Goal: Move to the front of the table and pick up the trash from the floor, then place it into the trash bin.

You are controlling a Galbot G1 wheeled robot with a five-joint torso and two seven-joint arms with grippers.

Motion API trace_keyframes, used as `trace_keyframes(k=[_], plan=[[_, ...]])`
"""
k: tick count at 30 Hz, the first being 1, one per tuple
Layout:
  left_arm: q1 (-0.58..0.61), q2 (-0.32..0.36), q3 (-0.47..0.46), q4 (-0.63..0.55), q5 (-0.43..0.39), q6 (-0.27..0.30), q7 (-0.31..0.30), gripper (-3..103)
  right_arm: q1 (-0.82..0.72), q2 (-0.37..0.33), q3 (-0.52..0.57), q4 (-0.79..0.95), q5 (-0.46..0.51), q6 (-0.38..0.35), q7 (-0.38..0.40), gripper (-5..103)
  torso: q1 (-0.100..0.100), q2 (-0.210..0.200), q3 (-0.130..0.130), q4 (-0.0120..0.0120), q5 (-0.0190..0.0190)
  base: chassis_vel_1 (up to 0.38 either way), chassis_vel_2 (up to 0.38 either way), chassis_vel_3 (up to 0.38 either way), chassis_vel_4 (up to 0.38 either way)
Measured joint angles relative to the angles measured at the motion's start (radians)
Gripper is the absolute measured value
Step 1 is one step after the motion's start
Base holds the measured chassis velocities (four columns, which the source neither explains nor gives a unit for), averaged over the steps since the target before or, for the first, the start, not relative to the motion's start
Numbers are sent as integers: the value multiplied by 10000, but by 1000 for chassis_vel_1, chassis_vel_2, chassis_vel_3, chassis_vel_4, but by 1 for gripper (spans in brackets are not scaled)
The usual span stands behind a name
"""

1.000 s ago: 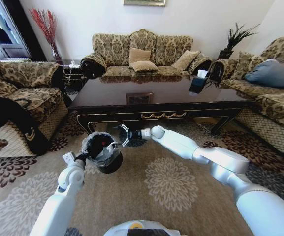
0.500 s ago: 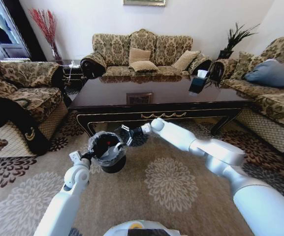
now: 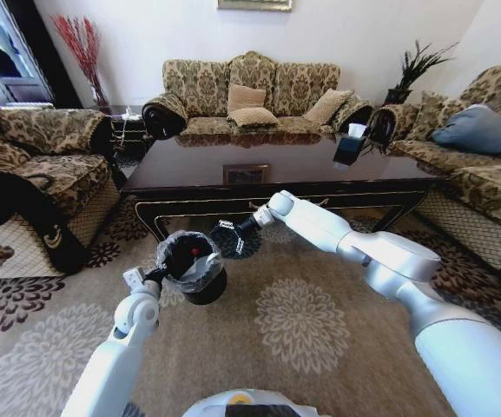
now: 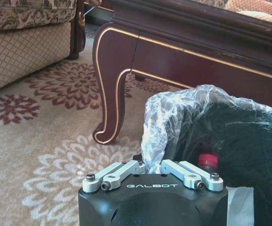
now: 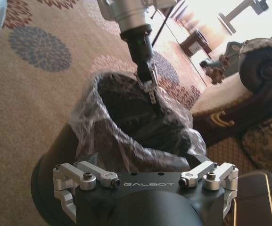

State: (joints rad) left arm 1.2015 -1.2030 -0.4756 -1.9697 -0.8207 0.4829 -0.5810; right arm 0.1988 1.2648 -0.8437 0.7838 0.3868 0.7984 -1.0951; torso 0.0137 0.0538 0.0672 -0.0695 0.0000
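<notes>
My left gripper is shut on the liner-covered rim of the black trash bin and holds it tilted above the carpet, in front of the dark table. Inside the bin lies trash, a bottle's red cap. In the left wrist view the left gripper pinches the crinkly liner, with the red cap just behind. My right gripper hovers open at the bin's far rim, angled down toward its mouth. From the right wrist, the bin lies directly below, with the left gripper on its rim.
The table's curved gold-trimmed leg stands close behind the bin. Patterned sofas surround the table on three sides, with an armchair at the left. A tissue box sits on the table. Flowered carpet stretches in front of me.
My left arm has carried the bin to the right, toward the right gripper. The right wrist has turned, and that gripper now tips down over the bin's rim.
</notes>
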Motion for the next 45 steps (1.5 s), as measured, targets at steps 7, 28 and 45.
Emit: trace_keyframes(k=[7,28,45], plan=[[229,-152,-52,101,104,-270,19,3,-487,-652,494,-401,-11,-14,1031,100,0,-1,0,-4,2,0,0,0,0],[-155,-804,1038,1418,186,-264,-1776,3,-2776,-2230,3068,-313,5464,-3602,13079,100,0,0,0,-6,3,0,0,0,0],[-232,-475,1354,1610,-423,36,-1986,3,-3451,-2804,4078,408,4149,-3491,13268,100,-2,2,-3,-2,5,0,0,0,0]])
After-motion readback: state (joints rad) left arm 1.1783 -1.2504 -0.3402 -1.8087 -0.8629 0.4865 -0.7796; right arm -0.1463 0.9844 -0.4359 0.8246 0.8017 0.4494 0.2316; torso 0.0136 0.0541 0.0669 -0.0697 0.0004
